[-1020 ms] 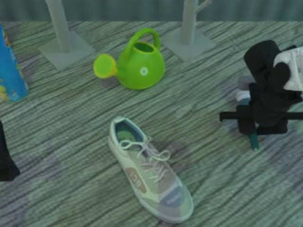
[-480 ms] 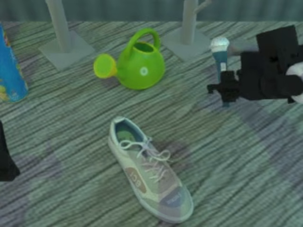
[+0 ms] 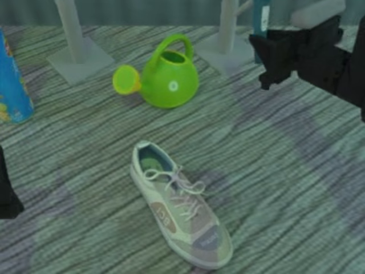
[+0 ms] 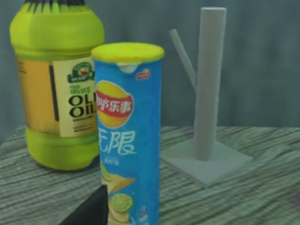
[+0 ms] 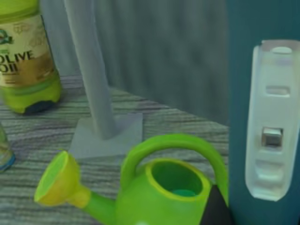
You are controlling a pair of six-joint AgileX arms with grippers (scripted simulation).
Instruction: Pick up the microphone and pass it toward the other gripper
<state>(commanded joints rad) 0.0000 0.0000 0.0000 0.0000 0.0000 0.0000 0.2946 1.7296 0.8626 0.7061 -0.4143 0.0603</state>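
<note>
Surface (image 3: 296,188): striped, grey-green, carrying all items.

Right gripper (image 3: 274,54): far right, raised since a second ago, when it sat low at the right edge; fingers clenched on the microphone (image 3: 262,20), lifted clear and held upright. Pick-up judged done; the pass leftward remains.

Left gripper (image 3: 7,194): parked at near-left edge; fingers' state cannot be told.

Shoe (image 3: 181,205): centre, near.

Watering can (image 3: 165,74): green, far centre, between the two grippers, likeliest obstacle.

Crisp canister (image 4: 127,136): blue, far left, beside olive-oil bottle (image 4: 54,89).

Two grey stands (image 3: 77,45): far edge.
</note>
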